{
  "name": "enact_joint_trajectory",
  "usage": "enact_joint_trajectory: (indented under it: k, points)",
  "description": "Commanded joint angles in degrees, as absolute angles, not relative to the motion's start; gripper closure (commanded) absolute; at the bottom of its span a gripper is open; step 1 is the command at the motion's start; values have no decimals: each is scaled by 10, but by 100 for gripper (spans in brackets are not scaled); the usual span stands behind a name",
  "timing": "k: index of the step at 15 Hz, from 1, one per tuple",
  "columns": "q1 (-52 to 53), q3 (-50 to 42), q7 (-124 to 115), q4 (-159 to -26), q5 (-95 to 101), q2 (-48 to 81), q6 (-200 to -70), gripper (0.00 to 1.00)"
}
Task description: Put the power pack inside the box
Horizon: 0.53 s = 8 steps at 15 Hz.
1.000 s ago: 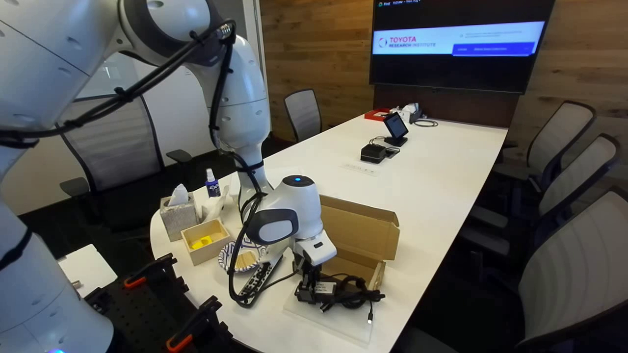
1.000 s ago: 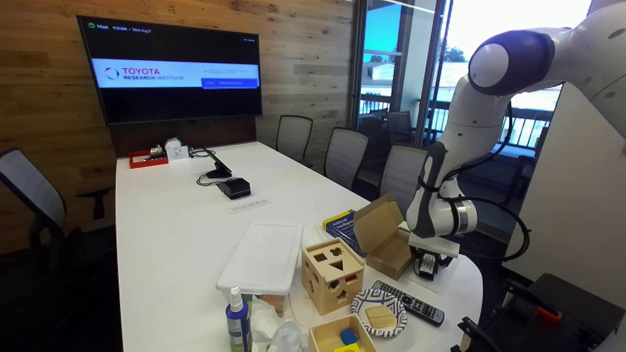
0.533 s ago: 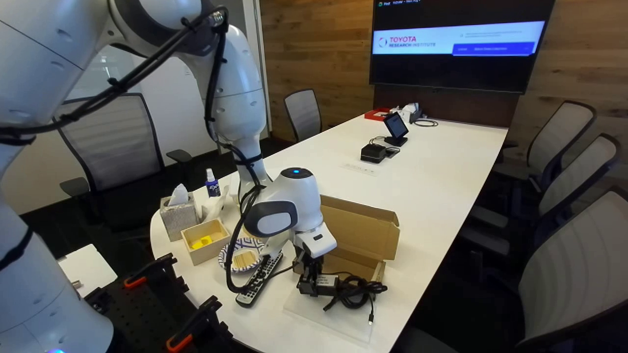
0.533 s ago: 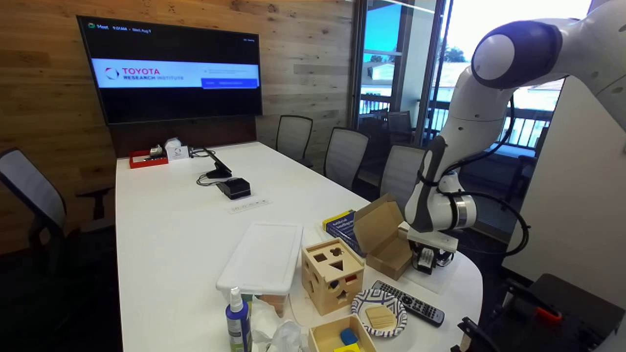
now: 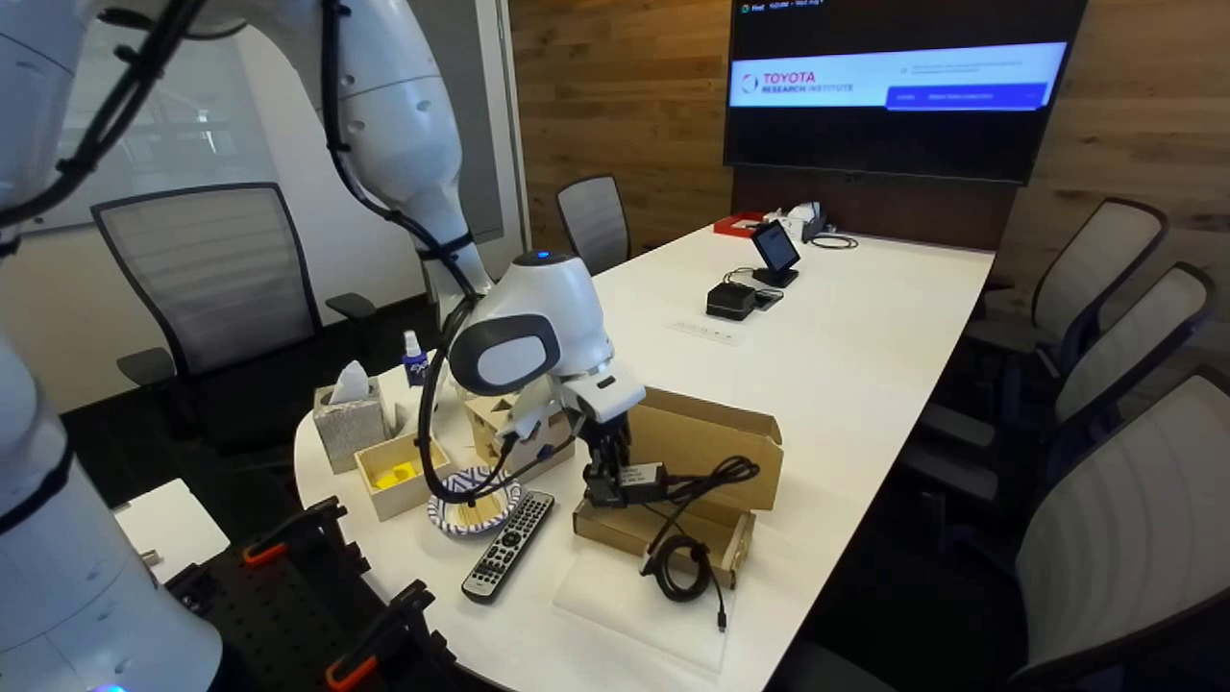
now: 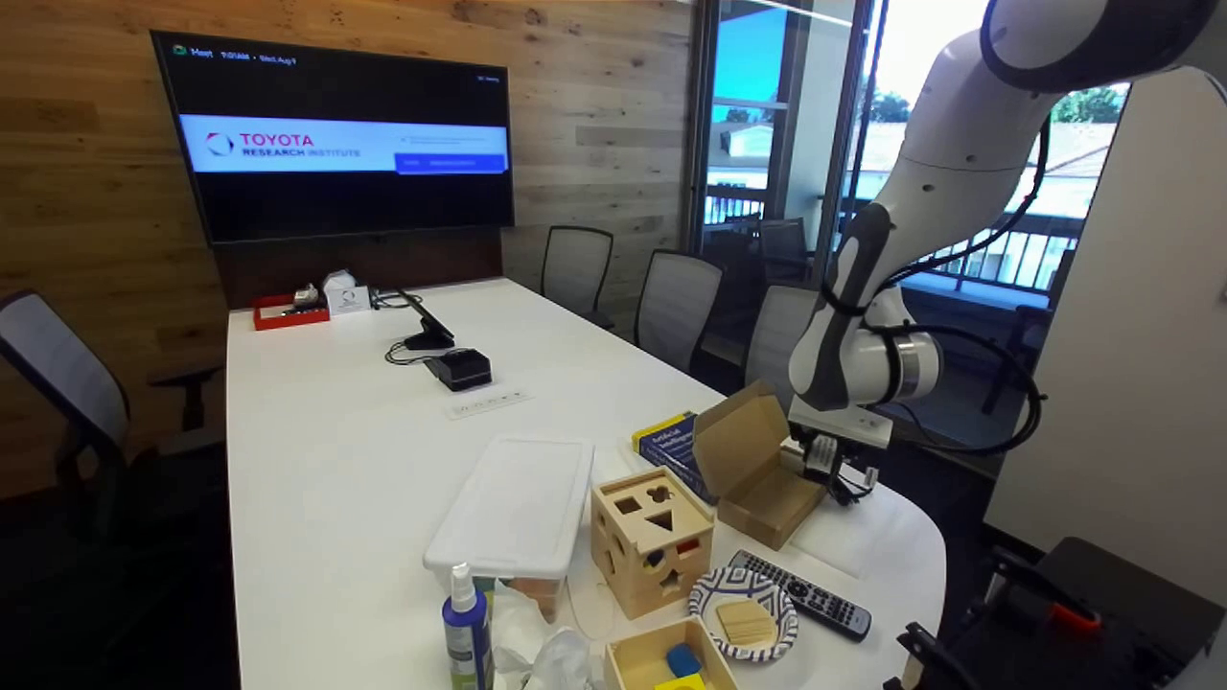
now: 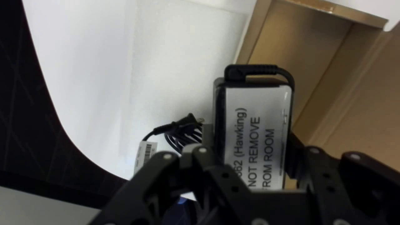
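Note:
My gripper (image 5: 607,481) is shut on the black power pack (image 5: 642,476) and holds it raised beside the cardboard box (image 5: 615,527). In the wrist view the power pack (image 7: 256,118), with a white label, sits between my fingers and overlaps the near wall of the box (image 7: 300,40). The box stands open, its lid (image 5: 711,447) tipped back. The bundled black cord (image 5: 682,577) hangs down outside the near wall of the box. In an exterior view the power pack (image 6: 821,452) is partly hidden by my gripper (image 6: 826,465).
A flat whitish sheet (image 5: 634,610) lies in front of the box. A remote (image 5: 509,546), a patterned plate (image 5: 471,519) and a wooden shape cube (image 6: 652,541) stand near. A blue book (image 6: 671,450) lies behind the box, by a lidded plastic bin (image 6: 513,508).
My gripper has risen with the power pack from low over the sheet to above the box's wall height. The cord has dropped and now hangs below the pack. The box has not moved.

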<state>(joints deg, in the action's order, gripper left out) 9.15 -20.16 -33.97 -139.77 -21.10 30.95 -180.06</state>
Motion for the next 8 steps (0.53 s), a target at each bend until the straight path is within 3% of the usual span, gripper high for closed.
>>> enact_joint_trajectory:
  k: [1, 8]
  points:
    - [148, -240, -347, -1419, -208, 251, -1808, 74]
    - [131, -210, -342, -1377, -218, 267, -1845, 74]
